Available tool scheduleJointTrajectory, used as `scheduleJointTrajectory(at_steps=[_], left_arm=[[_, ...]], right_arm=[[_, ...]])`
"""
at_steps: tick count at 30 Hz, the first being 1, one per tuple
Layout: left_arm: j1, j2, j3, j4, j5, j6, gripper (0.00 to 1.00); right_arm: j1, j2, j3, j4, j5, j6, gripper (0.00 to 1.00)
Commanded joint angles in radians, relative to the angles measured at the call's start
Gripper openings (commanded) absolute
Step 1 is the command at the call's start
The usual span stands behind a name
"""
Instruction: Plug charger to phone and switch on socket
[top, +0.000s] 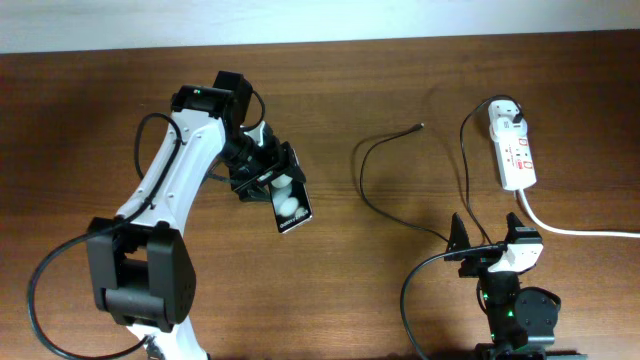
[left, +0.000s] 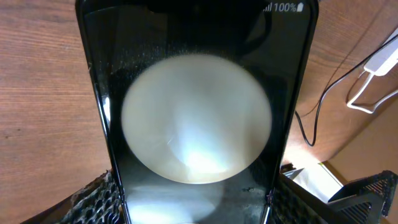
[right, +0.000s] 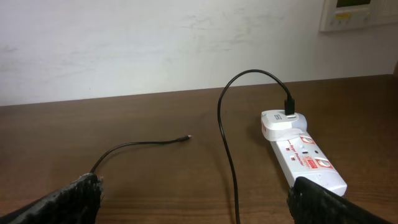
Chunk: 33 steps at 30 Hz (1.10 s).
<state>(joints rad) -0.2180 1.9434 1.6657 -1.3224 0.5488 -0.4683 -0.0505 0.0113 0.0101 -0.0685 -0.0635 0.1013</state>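
Note:
My left gripper (top: 262, 180) is shut on the phone (top: 290, 205), a black glossy slab with several round white shapes on its screen, and holds it left of centre. In the left wrist view the phone (left: 196, 118) fills the frame between my fingers (left: 193, 208). The charger's black cable (top: 365, 190) loops across the table, and its free tip (top: 418, 127) lies apart from the phone. Its plug head (right: 283, 119) sits in the far end of the white socket (top: 513, 150). My right gripper (top: 490, 248) is open and empty, near the socket's (right: 308, 158) near end, with the cable (right: 227, 149) running between its fingers (right: 199, 211).
The socket's thick white cord (top: 575, 230) runs off to the right edge. A pale wall (right: 155, 43) stands behind the brown wooden table (top: 400, 80). The charger cable also shows in the left wrist view (left: 317, 112).

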Motion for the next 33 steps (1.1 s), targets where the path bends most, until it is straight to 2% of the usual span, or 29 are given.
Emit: scheduleJointTrajectory(at_steps=[1,8,9,10,12,13,14,15,17,18,20,21,22,23,26,28,32,33], left_arm=[[-0.002,0.007,0.004,-0.011,0.072,0.013,0.61],[-0.002,0.007,0.004,-0.002,0.163,0.013,0.61],[-0.002,0.007,0.004,-0.002,0.166,0.013,0.61],[-0.002,0.007,0.004,0.003,0.166,0.012,0.61],[-0.002,0.007,0.004,0.005,0.17,0.002,0.62],[-0.002,0.007,0.004,0.005,0.171,-0.017,0.62],[-0.002,0.007,0.004,0.014,0.194,-0.021,0.62],[-0.002,0.007,0.004,0.028,0.216,-0.022,0.62],[-0.003,0.007,0.004,0.032,0.223,-0.044,0.62],[-0.003,0.007,0.004,0.031,0.223,-0.044,0.62],[-0.003,0.007,0.004,0.039,0.222,-0.08,0.62],[-0.002,0.007,0.004,0.056,0.223,-0.105,0.62],[-0.002,0.007,0.004,0.069,0.223,-0.125,0.62],[-0.002,0.007,0.004,0.085,0.226,-0.148,0.62],[-0.002,0.007,0.004,0.148,0.225,-0.238,0.62],[-0.002,0.007,0.004,0.167,0.225,-0.246,0.62],[-0.002,0.007,0.004,0.167,0.225,-0.247,0.62],[-0.002,0.007,0.004,0.167,0.225,-0.247,0.62]], right_arm=[[0.005,-0.005,-0.005,-0.007,0.008,0.0,0.99],[0.005,-0.005,-0.005,-0.007,0.023,0.003,0.99],[0.005,-0.005,-0.005,-0.003,-0.027,0.058,0.99],[0.005,-0.005,-0.005,0.004,-0.099,0.151,0.99],[0.005,-0.005,-0.005,0.02,-0.321,0.43,0.99],[0.005,-0.005,-0.005,0.02,-0.41,0.506,0.99],[0.005,-0.005,-0.005,0.019,-0.688,0.686,0.99],[0.005,-0.005,-0.005,0.019,-0.869,0.81,0.99],[0.005,-0.005,-0.005,0.021,-1.038,0.925,0.99],[0.005,-0.005,-0.005,0.02,-1.036,0.954,0.99],[0.005,-0.005,-0.005,0.02,-0.966,0.951,0.99],[0.005,-0.005,-0.005,0.034,-0.943,0.853,0.99],[0.005,-0.005,-0.005,0.034,-0.94,0.818,0.98],[0.005,-0.005,-0.004,0.034,-0.924,0.819,0.92],[0.005,0.008,0.036,-0.032,-0.855,0.819,0.92],[0.005,0.067,0.081,-0.033,-0.826,0.819,0.92],[0.005,0.422,0.294,-0.035,-0.806,0.683,0.92],[0.005,0.547,0.386,-0.101,-0.782,0.613,0.92]])
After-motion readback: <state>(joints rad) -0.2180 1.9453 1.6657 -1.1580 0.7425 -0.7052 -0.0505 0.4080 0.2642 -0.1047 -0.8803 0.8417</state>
